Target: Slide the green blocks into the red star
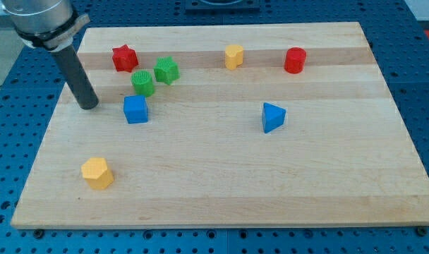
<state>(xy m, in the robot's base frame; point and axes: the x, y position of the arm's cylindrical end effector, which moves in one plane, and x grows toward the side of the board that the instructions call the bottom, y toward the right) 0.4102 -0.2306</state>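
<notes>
The red star (124,58) lies near the view's top left of the wooden board (221,197). A green cylinder (142,82) sits just below and right of it, a small gap apart. A green star (166,70) touches the cylinder on its upper right. My tip (88,106) rests on the board at the view's left, below and left of the red star and left of the green cylinder, touching no block.
A blue cube (135,109) sits just below the green cylinder, right of my tip. A yellow block (233,56) and a red cylinder (295,60) lie along the top. A blue triangular block (272,117) is right of centre. A yellow hexagonal block (97,173) is at bottom left.
</notes>
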